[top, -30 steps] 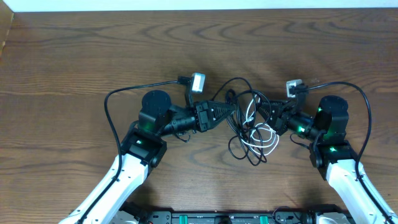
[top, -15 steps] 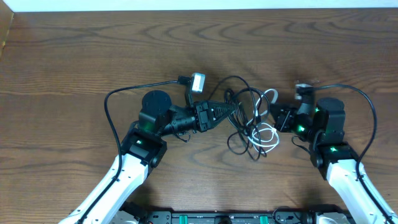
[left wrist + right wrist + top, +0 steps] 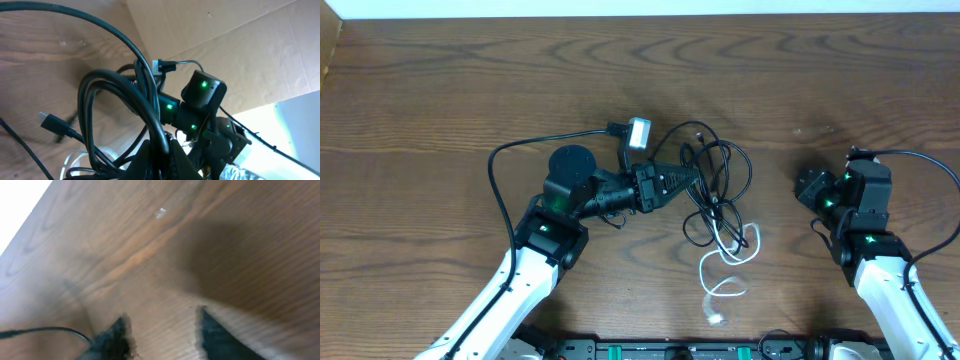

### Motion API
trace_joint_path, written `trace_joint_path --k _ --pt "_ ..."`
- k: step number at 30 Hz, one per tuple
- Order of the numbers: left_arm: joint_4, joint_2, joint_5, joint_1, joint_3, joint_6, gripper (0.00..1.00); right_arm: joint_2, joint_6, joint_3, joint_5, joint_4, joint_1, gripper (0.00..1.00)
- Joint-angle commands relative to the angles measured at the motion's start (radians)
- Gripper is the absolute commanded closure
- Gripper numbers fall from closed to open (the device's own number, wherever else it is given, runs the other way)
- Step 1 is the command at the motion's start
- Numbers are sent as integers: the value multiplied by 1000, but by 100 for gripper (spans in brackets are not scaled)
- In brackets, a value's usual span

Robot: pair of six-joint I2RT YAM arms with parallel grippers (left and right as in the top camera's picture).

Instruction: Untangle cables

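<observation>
Black cables [image 3: 708,195] stay pinched in the shut left jaws near the middle of the counter [image 3: 440,90], that grip unchanged. The right jaws now stand apart with only bare wood between them, having let go and drawn back to the right, well apart from the tangle. The white cable [image 3: 704,275], a moment ago stretched up towards them, has dropped and hangs from the held tangle on the near side of the black loops.
</observation>
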Motion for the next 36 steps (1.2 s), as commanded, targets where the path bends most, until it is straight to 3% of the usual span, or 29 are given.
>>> trace_joint_path --k 1,4,9,12,17,21,28,36 --pt "-52 -7 -58 -3 12 74 92 0 2 6 -77 21 -3 29" --pt "-194 -7 -265 -3 12 45 92 0 -1 6 -190 52 -3 21" --pt "-465 -7 -709 -3 12 -330 92 0 -195 6 -499 155 5 17" --pt "-525 -7 -858 -2 12 -484 92 0 -285 6 -648 200 30 11" --pt "-490 -7 -872 -2 12 -603 92 0 -374 6 -798 256 104 11" --pt "-479 -7 -836 -2 12 -656 92 0 -422 6 -796 273 185 20" --pt "-479 -7 -782 -2 12 -667 92 2 -444 6 -789 292 278 20" --pt "-479 -7 -731 -2 12 -777 92 44 -455 6 -781 295 331 24"
